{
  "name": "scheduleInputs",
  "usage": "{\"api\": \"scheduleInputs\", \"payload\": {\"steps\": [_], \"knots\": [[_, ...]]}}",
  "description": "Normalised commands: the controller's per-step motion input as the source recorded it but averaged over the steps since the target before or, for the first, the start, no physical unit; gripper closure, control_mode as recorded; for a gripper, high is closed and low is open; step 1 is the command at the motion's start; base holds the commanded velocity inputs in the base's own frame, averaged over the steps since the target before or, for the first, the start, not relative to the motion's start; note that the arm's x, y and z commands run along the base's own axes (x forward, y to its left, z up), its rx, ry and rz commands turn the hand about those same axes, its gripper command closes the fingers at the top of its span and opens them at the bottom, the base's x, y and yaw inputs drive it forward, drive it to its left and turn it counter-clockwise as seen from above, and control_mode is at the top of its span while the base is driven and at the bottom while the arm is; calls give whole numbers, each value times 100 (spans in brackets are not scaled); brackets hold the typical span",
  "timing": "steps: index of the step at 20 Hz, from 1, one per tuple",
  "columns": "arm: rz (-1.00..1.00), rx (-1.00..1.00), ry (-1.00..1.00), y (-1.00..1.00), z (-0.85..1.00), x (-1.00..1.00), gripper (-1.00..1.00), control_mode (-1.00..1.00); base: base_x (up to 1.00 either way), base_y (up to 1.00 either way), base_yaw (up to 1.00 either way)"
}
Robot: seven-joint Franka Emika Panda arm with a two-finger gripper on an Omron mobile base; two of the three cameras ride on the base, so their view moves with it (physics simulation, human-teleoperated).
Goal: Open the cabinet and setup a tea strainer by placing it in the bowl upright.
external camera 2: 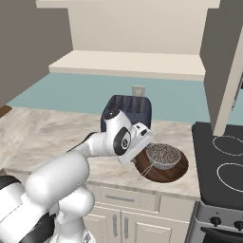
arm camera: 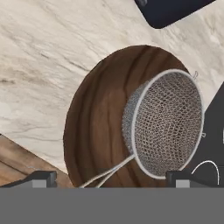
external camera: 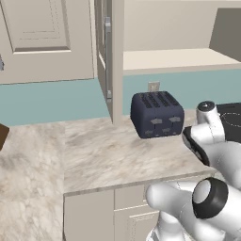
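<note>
Strainer: tea strainer (arm camera: 168,122) sits in the bowl, centre right of the hand view, mesh cup rim-up and leaning a little toward one side of the bowl; its thin wire handle runs off toward the lower left of that frame.
Bowl: dark wooden bowl (arm camera: 98,127) rests on the marble desk (external camera 2: 57,133), in the lower right of the right base view, between the toaster and the stove edge.
Hand: hand (arm camera: 111,178) is open, its two dark tips standing wide apart at the bottom of the hand view, one to each side of the strainer's handle, gripping nothing.
Cabinet: cabinet (external camera: 109,56) stands open, its door edge-on at upper centre of the left base view and the pale shelf bare behind it.
Neighbours: dark blue toaster (external camera 2: 127,110) just behind the bowl; black stove (external camera 2: 223,166) at the right edge.
Step in hand: by my reading the open hand is closing in on the bowl to grasp it, with the strainer still inside.
Next move: likely a lift of the bowl itself off the desk, with the strainer still in it.
</note>
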Motion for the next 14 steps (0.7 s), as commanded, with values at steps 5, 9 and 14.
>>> {"api": "scheduleInputs", "payload": {"steps": [5,9,14], "knots": [[-18,27,-4,3,73,-61,-100,-100,0,0,0],[-39,45,-8,36,52,-50,-100,-100,0,0,0],[-36,50,-21,55,57,-53,-100,-100,0,0,0]]}}
